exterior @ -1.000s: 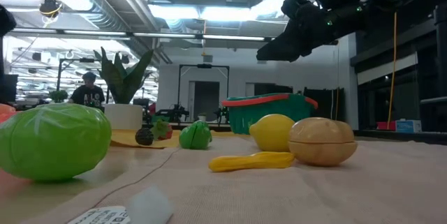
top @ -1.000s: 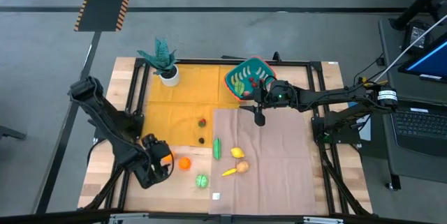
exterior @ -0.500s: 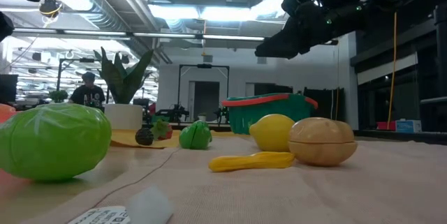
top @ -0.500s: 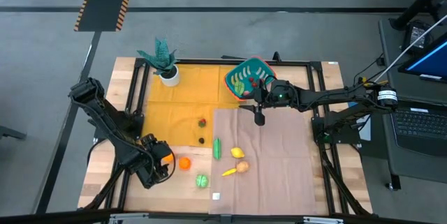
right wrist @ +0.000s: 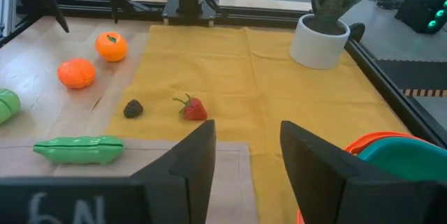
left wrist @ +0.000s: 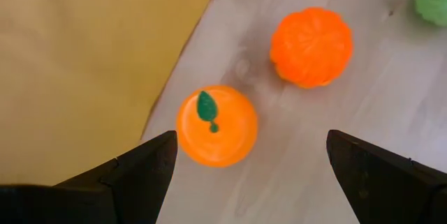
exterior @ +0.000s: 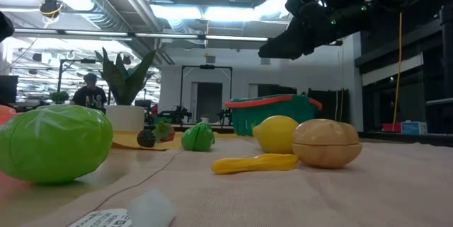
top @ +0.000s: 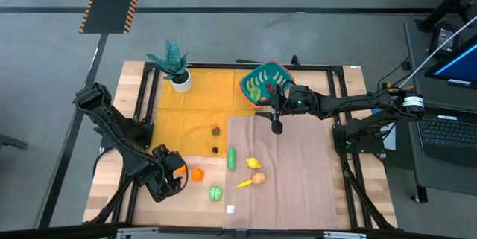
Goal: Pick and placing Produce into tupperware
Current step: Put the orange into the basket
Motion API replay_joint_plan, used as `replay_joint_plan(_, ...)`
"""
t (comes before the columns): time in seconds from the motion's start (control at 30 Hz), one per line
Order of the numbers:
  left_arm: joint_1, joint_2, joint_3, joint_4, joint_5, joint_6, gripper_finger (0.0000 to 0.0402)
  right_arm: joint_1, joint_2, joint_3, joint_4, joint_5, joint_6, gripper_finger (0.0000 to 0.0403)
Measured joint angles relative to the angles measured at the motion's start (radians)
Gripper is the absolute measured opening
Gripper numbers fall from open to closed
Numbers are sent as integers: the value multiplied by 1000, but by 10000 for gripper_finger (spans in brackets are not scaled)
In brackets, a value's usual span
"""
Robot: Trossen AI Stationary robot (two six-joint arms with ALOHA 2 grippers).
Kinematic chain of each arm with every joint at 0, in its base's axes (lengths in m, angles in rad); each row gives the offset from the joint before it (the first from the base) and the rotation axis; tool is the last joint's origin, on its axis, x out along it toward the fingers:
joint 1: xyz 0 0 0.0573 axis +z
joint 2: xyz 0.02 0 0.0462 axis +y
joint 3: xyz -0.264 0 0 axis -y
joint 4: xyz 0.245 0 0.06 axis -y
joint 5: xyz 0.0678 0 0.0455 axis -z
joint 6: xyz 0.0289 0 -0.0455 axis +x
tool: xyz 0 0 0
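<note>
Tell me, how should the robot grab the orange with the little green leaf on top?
Best from straight above, the jaws closing on the round sides of the orange, below the leaf. It sits upright on bare wood with its leaf facing up. The left gripper hangs over it, open wide enough. Watch the ribbed orange fruit close beside it, not touching.

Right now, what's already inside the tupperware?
In the high view the tupperware holds some yellow-green pieces, too small to identify. The right gripper and its arm cover the container's near edge, hiding anything there.
</note>
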Motion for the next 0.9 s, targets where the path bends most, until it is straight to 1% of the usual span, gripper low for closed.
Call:
replay_joint_plan(0.43, 0, 2, -8, 8, -1, -1, 357, 0, 0, 0, 0, 0, 0, 163)
replay_joint_plan(0.6, 13, 35, -50, 24, 2, -27, 357, 0, 0, 0, -1, 0, 0, 163)
replay_joint_plan(0.73, 38, 59, -58, 25, 5, -22, 357, 0, 0, 0, -1, 0, 0, 163)
replay_joint_plan(0.9, 61, 82, -58, 26, 53, -20, 357, 0, 0, 0, -1, 0, 1, 163)
